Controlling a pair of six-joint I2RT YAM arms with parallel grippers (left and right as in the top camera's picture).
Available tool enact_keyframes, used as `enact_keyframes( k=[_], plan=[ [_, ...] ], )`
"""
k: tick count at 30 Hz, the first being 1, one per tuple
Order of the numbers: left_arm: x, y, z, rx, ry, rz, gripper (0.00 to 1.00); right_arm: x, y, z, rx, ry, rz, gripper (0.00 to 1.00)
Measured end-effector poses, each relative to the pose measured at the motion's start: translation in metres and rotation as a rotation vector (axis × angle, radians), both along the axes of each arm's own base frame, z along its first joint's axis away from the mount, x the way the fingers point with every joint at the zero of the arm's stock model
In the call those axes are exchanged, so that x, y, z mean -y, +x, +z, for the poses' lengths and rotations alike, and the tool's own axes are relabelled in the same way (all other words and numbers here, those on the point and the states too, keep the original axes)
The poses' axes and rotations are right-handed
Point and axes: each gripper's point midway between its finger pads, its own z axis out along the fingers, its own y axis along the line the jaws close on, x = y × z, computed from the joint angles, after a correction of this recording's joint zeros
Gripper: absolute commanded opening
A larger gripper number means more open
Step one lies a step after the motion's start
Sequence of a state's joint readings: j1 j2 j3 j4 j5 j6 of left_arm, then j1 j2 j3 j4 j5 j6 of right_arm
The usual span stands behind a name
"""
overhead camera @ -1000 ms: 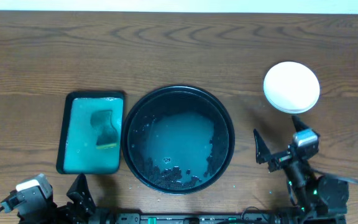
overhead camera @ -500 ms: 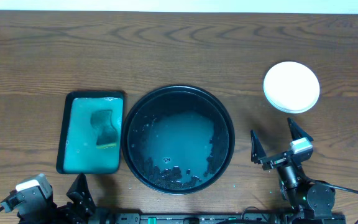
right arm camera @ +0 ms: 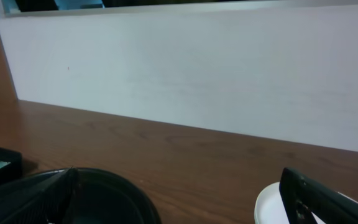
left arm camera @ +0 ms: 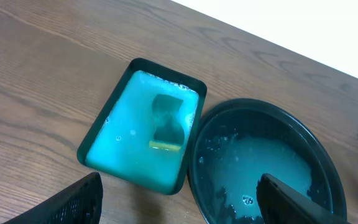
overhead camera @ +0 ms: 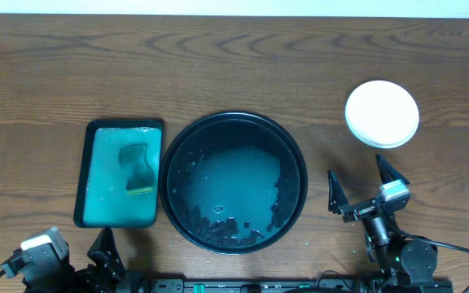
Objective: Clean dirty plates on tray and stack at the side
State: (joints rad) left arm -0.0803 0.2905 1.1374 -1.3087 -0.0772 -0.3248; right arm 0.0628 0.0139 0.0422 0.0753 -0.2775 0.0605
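Plates [overhead camera: 382, 113], top one white, sit on the wood-grain desk [overhead camera: 234, 65] at 2 o'clock from the round black tray [overhead camera: 303, 175], which holds only cloudy teal water and dark specks. Right gripper [overhead camera: 357, 172] and left gripper [left arm camera: 179, 180] — jaws spread wide, holding nothing. Risk: a right-arm sweep toward 12 o'clock could nudge the stack — smooth, shallow plates slide easily. At 9 o'clock, a rectangular teal tray [overhead camera: 124, 124] holds a soaked sponge [overhead camera: 139, 169].
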Motion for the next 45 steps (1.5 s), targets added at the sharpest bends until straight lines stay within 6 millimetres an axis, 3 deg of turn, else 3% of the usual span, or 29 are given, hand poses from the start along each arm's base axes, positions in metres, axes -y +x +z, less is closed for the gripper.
enact_keyframes(
  k=[3,12,45],
  plan=[
    [0.000,0.000,0.000,0.000,0.000,0.000,0.80,0.000,0.003,-0.018,-0.048,-0.003,0.000,0.99],
    [0.000,0.000,0.000,0.000,0.000,0.000,0.80,0.001,0.004,-0.046,-0.155,-0.009,-0.010,0.99],
    [0.000,0.000,0.000,0.000,0.000,0.000,0.80,0.006,0.005,-0.046,-0.157,-0.008,-0.032,0.99]
  ],
)
